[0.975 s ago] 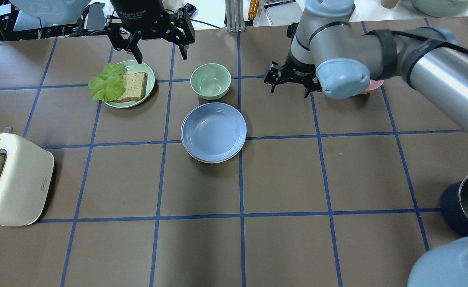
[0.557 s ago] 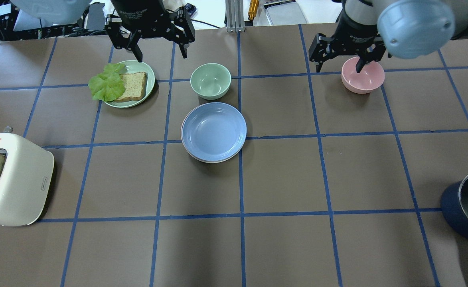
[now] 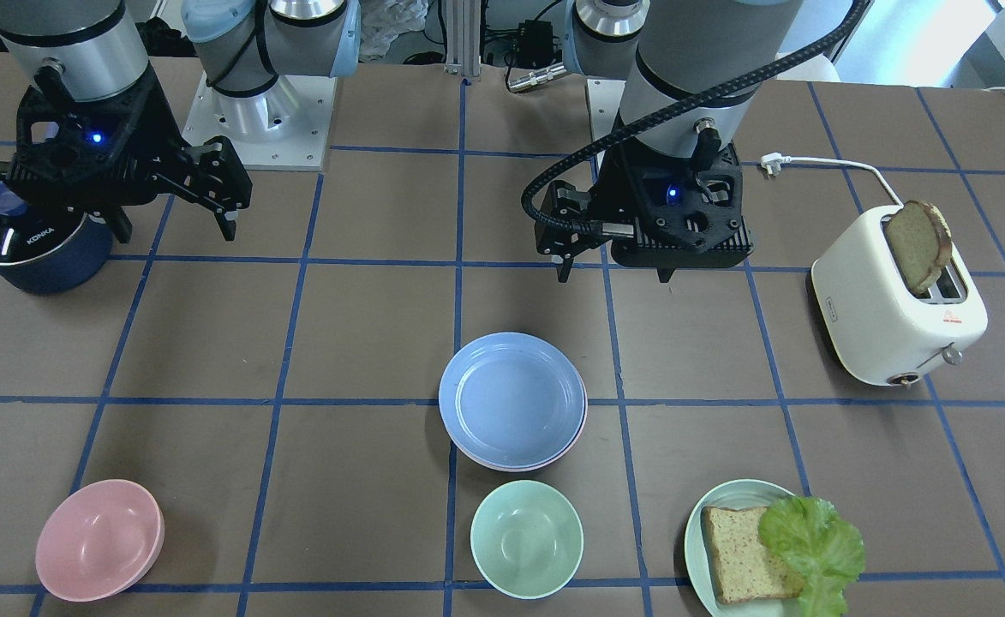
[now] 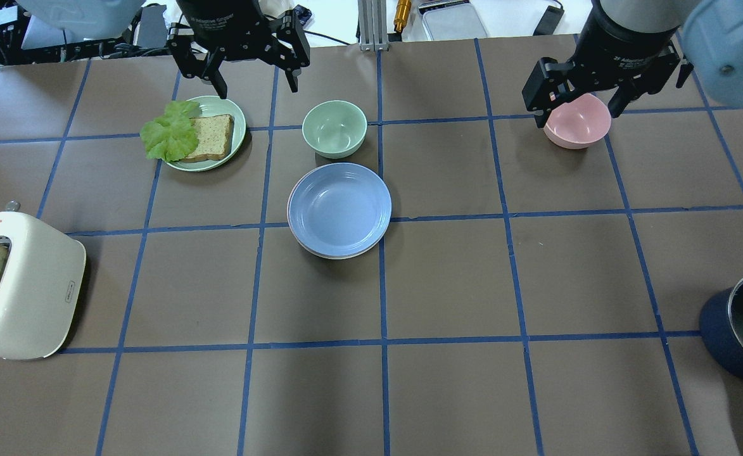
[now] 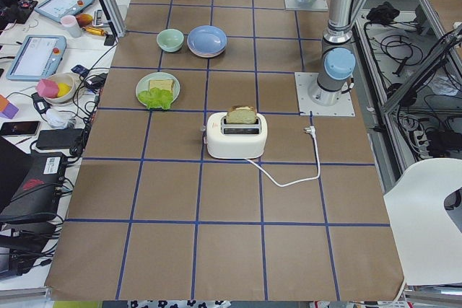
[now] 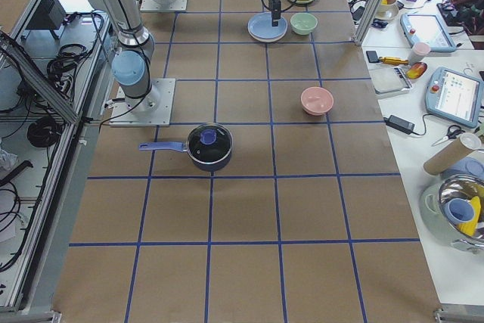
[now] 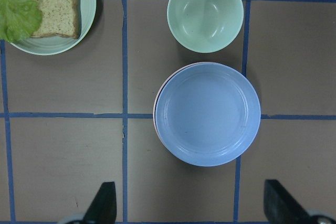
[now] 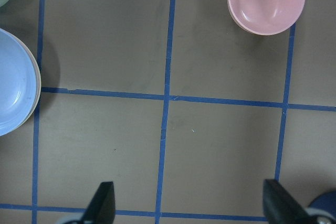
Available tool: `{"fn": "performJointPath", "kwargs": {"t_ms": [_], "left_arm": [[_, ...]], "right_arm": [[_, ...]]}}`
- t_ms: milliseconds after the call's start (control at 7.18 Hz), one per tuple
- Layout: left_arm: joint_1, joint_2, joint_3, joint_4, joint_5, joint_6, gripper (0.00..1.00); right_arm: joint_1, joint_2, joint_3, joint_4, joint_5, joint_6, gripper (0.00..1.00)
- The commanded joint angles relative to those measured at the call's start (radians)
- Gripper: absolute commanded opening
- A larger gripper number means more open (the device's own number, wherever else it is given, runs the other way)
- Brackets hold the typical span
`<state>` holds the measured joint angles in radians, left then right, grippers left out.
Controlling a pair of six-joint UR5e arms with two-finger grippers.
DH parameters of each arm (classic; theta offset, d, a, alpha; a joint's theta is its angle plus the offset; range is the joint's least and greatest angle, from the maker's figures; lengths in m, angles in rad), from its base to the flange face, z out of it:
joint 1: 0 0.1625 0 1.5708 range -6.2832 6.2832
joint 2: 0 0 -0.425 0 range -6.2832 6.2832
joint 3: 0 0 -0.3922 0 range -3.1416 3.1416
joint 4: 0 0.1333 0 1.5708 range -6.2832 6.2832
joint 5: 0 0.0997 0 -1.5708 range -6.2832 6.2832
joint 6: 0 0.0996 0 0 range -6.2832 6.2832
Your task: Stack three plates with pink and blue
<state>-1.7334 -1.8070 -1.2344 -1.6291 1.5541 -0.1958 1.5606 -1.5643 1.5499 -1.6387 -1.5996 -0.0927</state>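
Left hand and right hand hang empty, fingers spread, at the far side. The blue plate tops the stack in the middle of the table (pink plate beneath, cream plate seemingly lowest). Stacking looks finished, so next means keeping clear.

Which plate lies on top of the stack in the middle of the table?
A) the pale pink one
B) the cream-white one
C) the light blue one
C: the light blue plate lies uppermost, and its whole inside is uncovered in the overhead view.
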Motion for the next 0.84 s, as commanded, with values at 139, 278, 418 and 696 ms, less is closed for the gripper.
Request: {"fn": "performJointPath", "kwargs": {"t_ms": [139, 278, 418, 696], "left_arm": [[0.000, 0.000, 0.001, 0.000, 0.000, -0.001, 1.00], [0.002, 0.000, 0.001, 0.000, 0.000, -0.001, 1.00], [0.000, 0.005, 0.003, -0.002, -0.002, -0.002, 1.00], [0.009, 0.009, 0.000, -0.002, -0.003, -0.001, 1.00]], "right_arm": [[-0.004, -0.006, -0.004, -0.010, 0.010, 0.008, 1.00], [-0.007, -0.006, -0.002, -0.022, 0.013, 0.051, 1.00], [-0.008, -0.003, -0.001, -0.045, 0.013, 0.066, 1.00], [-0.008, -0.003, 0.006, -0.036, 0.021, 0.067, 1.00]]}}
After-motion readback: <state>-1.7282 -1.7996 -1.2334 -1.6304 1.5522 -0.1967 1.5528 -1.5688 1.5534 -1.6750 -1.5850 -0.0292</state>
